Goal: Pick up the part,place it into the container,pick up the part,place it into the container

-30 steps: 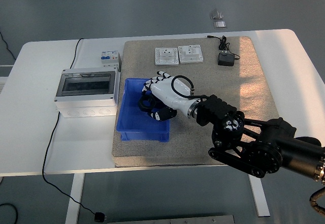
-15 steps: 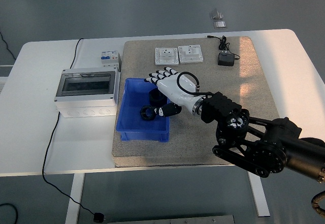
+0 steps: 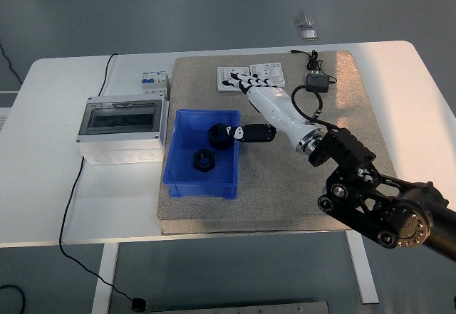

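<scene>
Right hand is hovering just right of the bin, fingers spread, gripping nothing. Two black nuts are sitting inside the bin: one at the far right, one mid-floor, apart. They're looking like hex parts, probably stiff, dense, non-fragile; I'd be pinching across opposite flats. Bin is resting on a tan mat covering the white surface. Grey box, two sockets, charger nearby. Room is showing grey floor.

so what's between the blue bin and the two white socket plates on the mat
In the head view, the right hand hangs open over the bare mat between the blue bin and the socket plates; nothing else lies there.
</scene>
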You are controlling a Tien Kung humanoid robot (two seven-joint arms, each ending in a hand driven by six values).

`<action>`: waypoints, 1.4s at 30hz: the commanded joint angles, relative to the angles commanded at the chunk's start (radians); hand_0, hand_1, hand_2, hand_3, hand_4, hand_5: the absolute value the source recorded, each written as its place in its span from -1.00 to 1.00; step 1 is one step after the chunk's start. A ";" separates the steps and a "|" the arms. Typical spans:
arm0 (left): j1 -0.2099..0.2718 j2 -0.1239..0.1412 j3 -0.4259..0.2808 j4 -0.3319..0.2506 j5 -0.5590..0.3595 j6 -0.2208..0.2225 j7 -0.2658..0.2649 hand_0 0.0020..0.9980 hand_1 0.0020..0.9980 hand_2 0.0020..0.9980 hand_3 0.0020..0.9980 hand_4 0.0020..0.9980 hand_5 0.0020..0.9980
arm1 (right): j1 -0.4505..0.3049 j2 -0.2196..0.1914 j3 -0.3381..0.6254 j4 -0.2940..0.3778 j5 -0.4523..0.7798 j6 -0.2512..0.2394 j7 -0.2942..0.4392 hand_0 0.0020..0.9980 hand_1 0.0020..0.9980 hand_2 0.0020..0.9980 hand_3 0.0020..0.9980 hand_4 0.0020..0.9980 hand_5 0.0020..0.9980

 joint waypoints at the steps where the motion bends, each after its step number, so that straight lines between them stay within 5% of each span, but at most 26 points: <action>1: 0.000 -0.001 0.001 0.000 -0.001 0.000 -0.001 0.42 0.36 0.26 0.47 0.63 1.00 | -0.013 -0.007 0.014 0.007 0.018 -0.013 0.014 1.00 1.00 1.00 0.88 0.57 -0.03; 6: 0.004 -0.007 0.009 0.000 -0.011 0.001 -0.003 0.42 0.36 0.27 0.47 0.63 1.00 | -0.131 -0.053 0.142 0.049 0.200 -0.059 0.162 1.00 1.00 1.00 0.86 0.58 -0.01; 9: 0.008 -0.012 0.016 0.000 -0.019 0.000 -0.001 0.42 0.36 0.27 0.47 0.63 1.00 | -0.211 -0.064 0.219 0.062 0.312 -0.035 0.248 1.00 1.00 1.00 0.86 0.58 -0.01; 10: 0.010 -0.013 0.018 0.000 -0.022 0.000 -0.001 0.42 0.36 0.27 0.47 0.63 1.00 | -0.236 -0.065 0.241 0.064 0.348 -0.024 0.273 0.95 0.81 0.77 0.68 0.61 -0.01; 18: 0.017 -0.019 0.020 0.000 -0.009 -0.010 0.016 0.42 0.36 0.27 0.47 0.63 1.00 | -0.398 -0.060 0.361 0.063 0.625 0.031 0.422 0.89 0.77 0.72 0.63 0.63 0.00; 32: 0.012 -0.015 0.008 0.000 0.013 -0.016 0.036 0.42 0.36 0.27 0.48 0.63 1.00 | -0.410 -0.039 0.321 0.043 1.003 0.048 0.489 0.80 0.66 0.61 0.56 0.67 0.05; 42: 0.010 -0.018 0.008 0.000 -0.004 -0.008 0.030 0.42 0.37 0.31 0.49 0.63 1.00 | -0.409 -0.037 0.313 0.034 1.073 0.063 0.523 0.75 0.61 0.58 0.53 0.72 0.10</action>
